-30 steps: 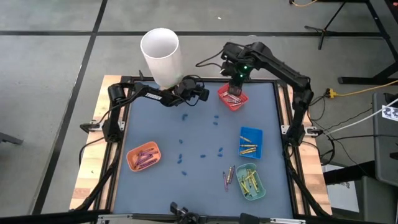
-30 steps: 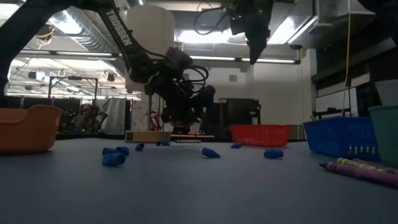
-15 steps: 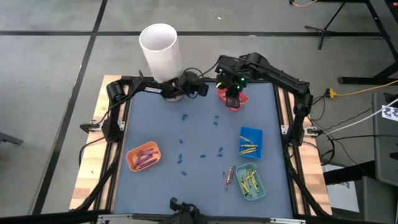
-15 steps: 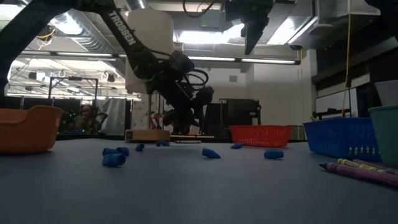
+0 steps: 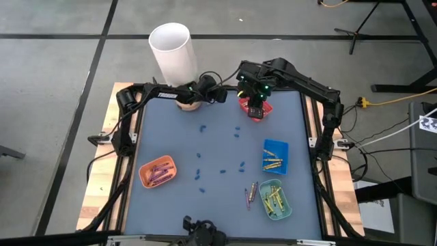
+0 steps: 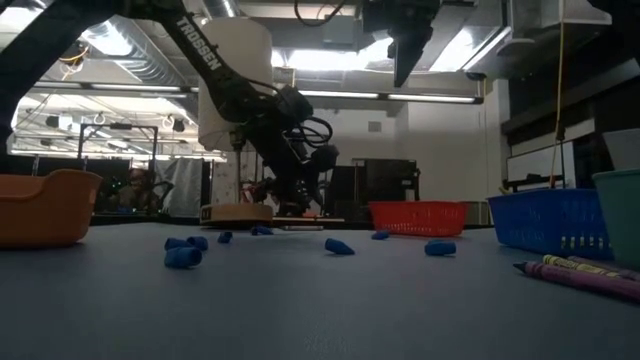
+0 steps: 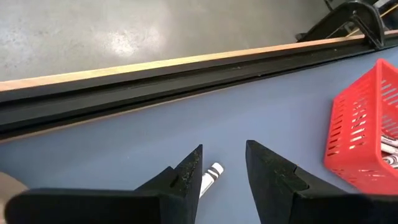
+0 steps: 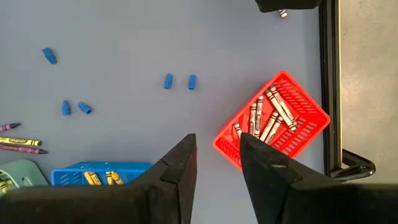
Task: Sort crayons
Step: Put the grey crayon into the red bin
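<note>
left gripper (image 7: 224, 171): low at the far edge of the table, near the middle; fingers parted with nothing between them; a silver-grey crayon (image 7: 210, 177) lies on the mat just ahead of the gap, partly hidden behind one finger.
right gripper (image 8: 217, 158): raised above the far side of the table, over the red tray (image 5: 255, 108); fingers apart, empty.
white cup (image 5: 174, 55): tall cylinder at the far left corner, right by the left arm's wrist.
red tray contents: silver-grey crayons (image 8: 267, 115) lying inside, roughly side by side.
blue tray (image 5: 275, 156): right side of the table, mid-depth; holds gold-orange crayons (image 5: 272, 162).
green tray (image 5: 275, 199): near right, just in front of the blue tray; holds yellow crayons (image 5: 274, 199).
orange tray (image 5: 158, 171): near left, well apart from the other three; holds purple-pink crayons (image 5: 160, 173).
loose crayons (image 5: 250, 195): a few still on the mat just beside the green tray, on its left; colours mixed, exact count unclear.
loose crayons, low view: lying flat at the right edge (image 6: 580, 273), in front of the blue and green trays.
blue bits (image 5: 221, 154): small pieces scattered across the middle of the mat, between the orange tray and the right-hand trays.
table mat (image 5: 205, 205): blue-grey, black frame around it.
room: dim workshop behind the table, ceiling lights on.
</note>
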Controlling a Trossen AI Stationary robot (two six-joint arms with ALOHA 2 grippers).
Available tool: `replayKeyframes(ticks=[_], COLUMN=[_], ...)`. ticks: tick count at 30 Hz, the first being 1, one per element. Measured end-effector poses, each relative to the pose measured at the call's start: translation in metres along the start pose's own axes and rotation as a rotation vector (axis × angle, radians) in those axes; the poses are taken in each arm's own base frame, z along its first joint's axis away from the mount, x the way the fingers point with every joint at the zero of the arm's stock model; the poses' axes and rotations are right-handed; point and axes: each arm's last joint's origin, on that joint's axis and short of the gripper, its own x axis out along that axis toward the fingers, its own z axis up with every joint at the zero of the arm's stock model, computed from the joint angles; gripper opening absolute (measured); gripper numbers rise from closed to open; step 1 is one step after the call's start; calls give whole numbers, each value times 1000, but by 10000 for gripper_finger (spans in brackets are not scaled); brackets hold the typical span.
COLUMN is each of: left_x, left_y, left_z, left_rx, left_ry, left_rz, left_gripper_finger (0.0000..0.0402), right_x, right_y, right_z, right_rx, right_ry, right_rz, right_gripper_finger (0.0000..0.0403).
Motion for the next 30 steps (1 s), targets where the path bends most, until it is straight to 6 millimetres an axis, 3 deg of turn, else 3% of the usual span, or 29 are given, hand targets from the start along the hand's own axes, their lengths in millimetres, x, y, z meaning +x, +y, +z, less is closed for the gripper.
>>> replayKeyframes(ticks=[30], left_x=[-3], left_y=[-1], left_z=[-17], left_rx=[38], left_ry=[80], left_rz=[104], left_gripper_finger=[108], right_x=[0], right_y=[0], right_z=[0], right_rx=[7], right_ry=[0], right_rz=[0], right_gripper_finger=[122])
